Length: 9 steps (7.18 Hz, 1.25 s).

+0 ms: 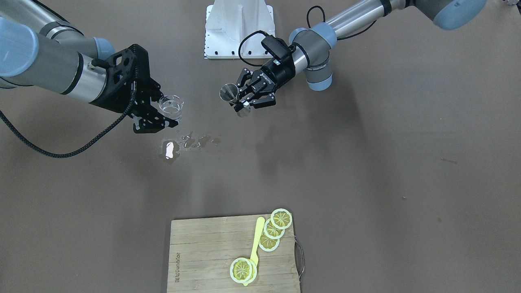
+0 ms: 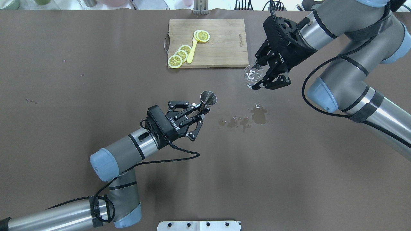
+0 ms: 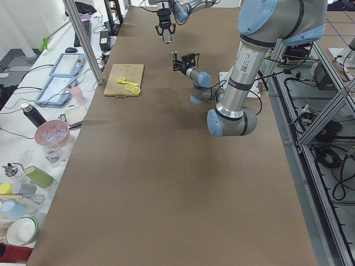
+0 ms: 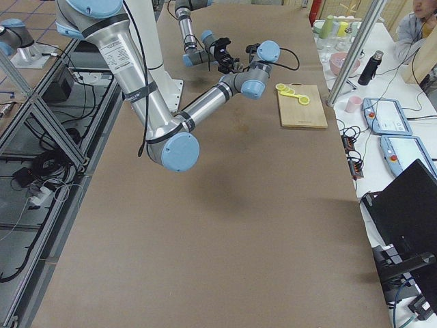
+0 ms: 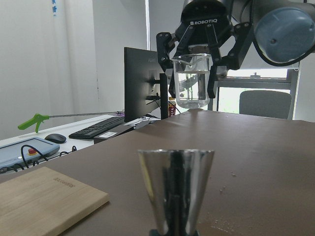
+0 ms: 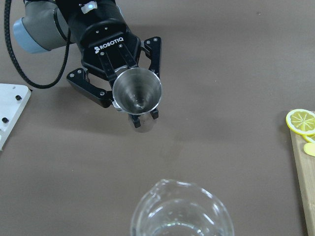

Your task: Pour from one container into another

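My left gripper (image 2: 201, 113) is shut on the waist of the steel jigger (image 2: 208, 98), which it holds upright above the table with its open cone up. To the right and farther back, my right gripper (image 2: 257, 82) is shut on the clear glass cup (image 2: 253, 75), upright and more than half full of clear liquid. Cup and jigger are well apart. In the left wrist view the jigger (image 5: 175, 189) stands close in front and the cup (image 5: 193, 81) hangs beyond it. The right wrist view looks down past the cup's rim (image 6: 179, 211) into the jigger (image 6: 137, 93).
A wet spill (image 2: 258, 115) with several small drops lies on the brown table between the two grippers. At the far edge a wooden cutting board (image 2: 224, 48) carries lemon slices (image 2: 179, 56) and a yellow spoon (image 2: 192, 51).
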Tool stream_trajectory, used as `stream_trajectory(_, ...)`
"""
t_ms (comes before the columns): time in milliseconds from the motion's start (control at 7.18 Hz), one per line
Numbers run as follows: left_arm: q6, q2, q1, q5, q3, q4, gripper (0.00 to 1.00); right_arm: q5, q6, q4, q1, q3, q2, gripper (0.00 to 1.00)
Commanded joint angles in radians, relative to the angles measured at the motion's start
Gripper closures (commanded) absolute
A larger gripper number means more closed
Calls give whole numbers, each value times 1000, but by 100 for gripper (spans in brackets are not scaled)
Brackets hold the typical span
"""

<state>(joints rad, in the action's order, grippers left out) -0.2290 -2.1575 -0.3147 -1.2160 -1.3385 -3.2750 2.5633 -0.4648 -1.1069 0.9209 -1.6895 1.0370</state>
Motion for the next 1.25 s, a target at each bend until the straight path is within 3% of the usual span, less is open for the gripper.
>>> stream_trajectory(0, 6, -1, -3, 1, 2, 1, 100, -50, -18, -103, -30, -36, -20, 100)
stream_trajectory(1114, 7, -4, -4, 21, 12, 5, 100, -195, -23, -348, -112, -140, -97, 100)
